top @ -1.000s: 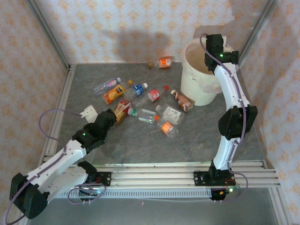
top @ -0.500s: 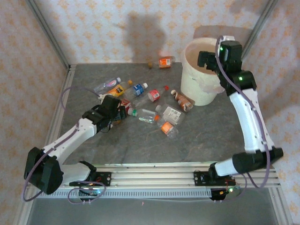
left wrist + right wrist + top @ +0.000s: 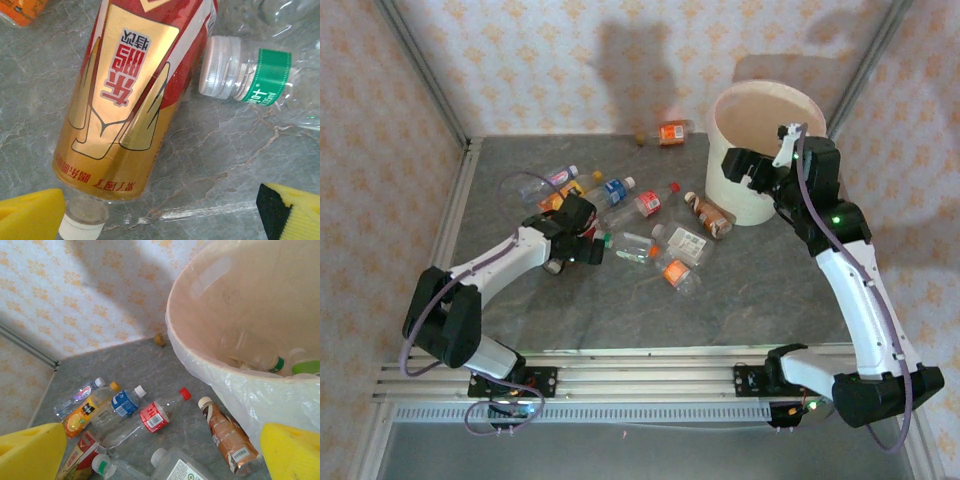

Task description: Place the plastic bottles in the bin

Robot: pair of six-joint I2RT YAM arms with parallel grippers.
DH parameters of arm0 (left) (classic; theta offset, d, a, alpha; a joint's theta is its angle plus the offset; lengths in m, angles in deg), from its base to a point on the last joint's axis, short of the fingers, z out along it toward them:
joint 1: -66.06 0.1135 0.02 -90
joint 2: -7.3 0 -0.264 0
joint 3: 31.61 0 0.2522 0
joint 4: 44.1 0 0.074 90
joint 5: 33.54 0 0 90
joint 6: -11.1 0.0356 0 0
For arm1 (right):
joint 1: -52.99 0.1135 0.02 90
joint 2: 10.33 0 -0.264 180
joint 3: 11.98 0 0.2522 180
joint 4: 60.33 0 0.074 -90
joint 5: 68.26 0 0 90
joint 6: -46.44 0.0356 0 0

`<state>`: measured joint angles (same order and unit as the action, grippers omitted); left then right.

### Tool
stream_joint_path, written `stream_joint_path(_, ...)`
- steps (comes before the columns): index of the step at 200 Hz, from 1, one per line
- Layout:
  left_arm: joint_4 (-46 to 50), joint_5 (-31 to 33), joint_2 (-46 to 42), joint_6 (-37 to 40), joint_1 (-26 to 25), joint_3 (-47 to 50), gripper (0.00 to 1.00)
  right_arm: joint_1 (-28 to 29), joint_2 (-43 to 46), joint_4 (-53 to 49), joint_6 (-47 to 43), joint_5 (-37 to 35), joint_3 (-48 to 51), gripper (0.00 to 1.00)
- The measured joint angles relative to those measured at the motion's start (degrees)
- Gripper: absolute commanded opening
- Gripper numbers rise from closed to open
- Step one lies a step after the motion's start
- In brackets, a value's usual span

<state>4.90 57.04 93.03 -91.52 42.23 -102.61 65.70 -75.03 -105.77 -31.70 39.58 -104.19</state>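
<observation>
Because my released left fingers hover off-centre by the gold bottle neck, right fingers released too, closing could flick it away.

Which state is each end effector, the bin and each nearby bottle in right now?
Left end effector: open, empty.
Right end effector: open, empty.
Red-and-gold bottle: lying on its side, capped, not gripped.
Green-label bottle: lying on its side, capped.
Brown bottle: lying by the bin's base.
Bin: upright, bottles inside.
</observation>
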Motion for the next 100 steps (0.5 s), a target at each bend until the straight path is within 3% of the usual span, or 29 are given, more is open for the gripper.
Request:
stream_joint_path(54, -3.4, 7.9, 2.2, 1.2, 0.0, 0.4, 1.00, 0.0, 0.0, 0.0, 1.2, 0.7, 0.0, 0.99)
stream_joint_path(100, -5.1, 7.2, 10.4, 2.4, 1.9, -2.3, 1.00, 0.0, 0.0, 0.0, 1.7, 0.7, 0.0, 0.99)
